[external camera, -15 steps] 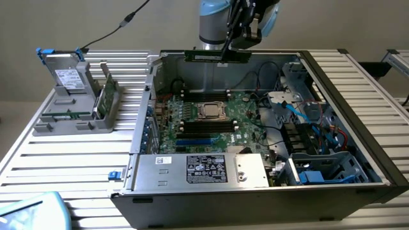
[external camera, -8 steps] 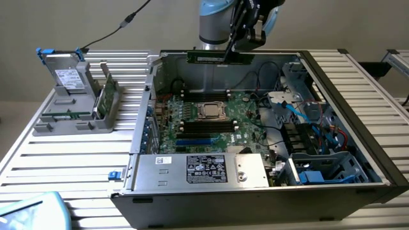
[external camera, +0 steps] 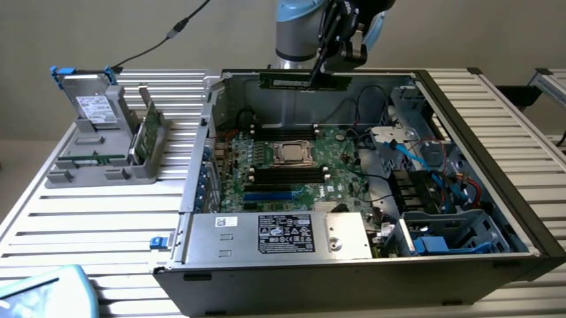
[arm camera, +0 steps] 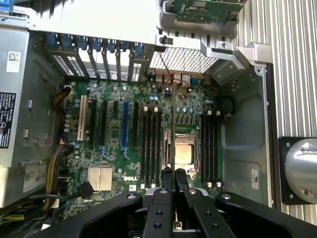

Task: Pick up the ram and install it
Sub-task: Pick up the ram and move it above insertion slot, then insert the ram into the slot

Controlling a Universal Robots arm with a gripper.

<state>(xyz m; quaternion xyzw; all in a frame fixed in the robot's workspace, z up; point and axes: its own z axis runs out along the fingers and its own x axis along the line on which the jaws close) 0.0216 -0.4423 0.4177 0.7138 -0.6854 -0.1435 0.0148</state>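
My gripper is shut on the ram, a long thin green stick held level, its length running across the exterior view. It hangs in the air over the far side of the open computer case, well above the motherboard. In the wrist view the two black fingers are pressed close together over the motherboard, beside the processor. Black memory slots lie on one side of the processor and more slots on the other. The stick itself shows edge-on there, as a thin dark line running up from the fingertips.
A grey stand on the exterior view's left carries a grey labelled drive and a wider green card. The power supply fills the case's near side. Cables and drive cages crowd its right.
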